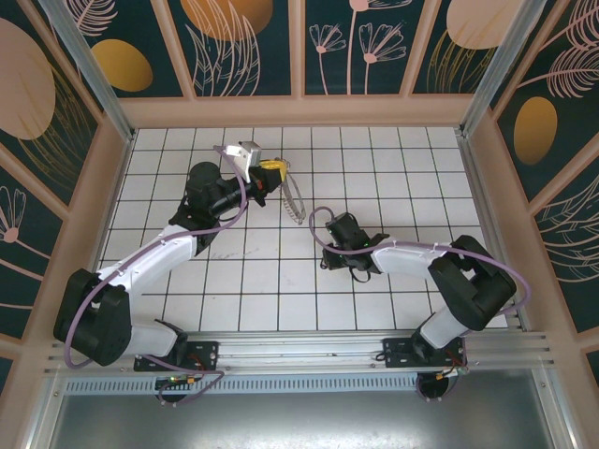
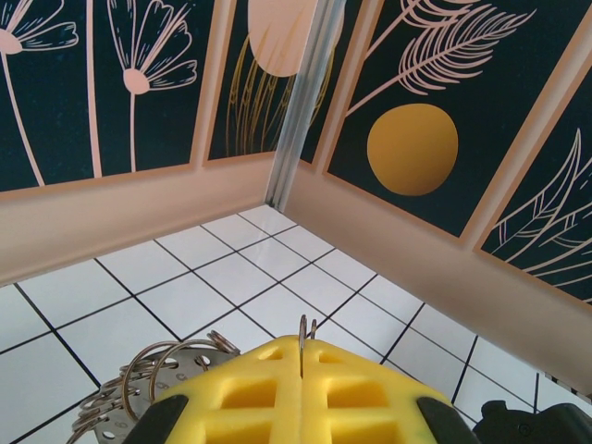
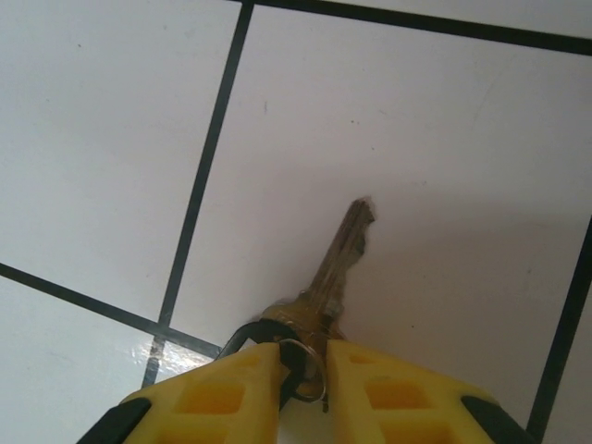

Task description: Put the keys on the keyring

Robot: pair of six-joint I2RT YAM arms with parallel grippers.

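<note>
The keyring (image 1: 293, 199), a thin loop fringed with small metal pieces, hangs tilted above the tiled floor just left of centre. My left gripper (image 1: 270, 169) is shut on its upper end. In the left wrist view the yellow fingertips (image 2: 277, 356) pinch the thin wire (image 2: 306, 326), and several rings and a grey tag (image 2: 162, 370) bunch at the left. My right gripper (image 1: 328, 227) is down at the floor, right of the loop. A brass key (image 3: 344, 254) lies flat on a white tile, blade pointing away. My right gripper (image 3: 303, 350) is closing on its head and small ring.
White tiled floor (image 1: 253, 281) with black grout lines, boxed in by beige-framed patterned walls (image 1: 299, 108) at the back and both sides. A metal rail (image 1: 309, 351) runs along the near edge by the arm bases.
</note>
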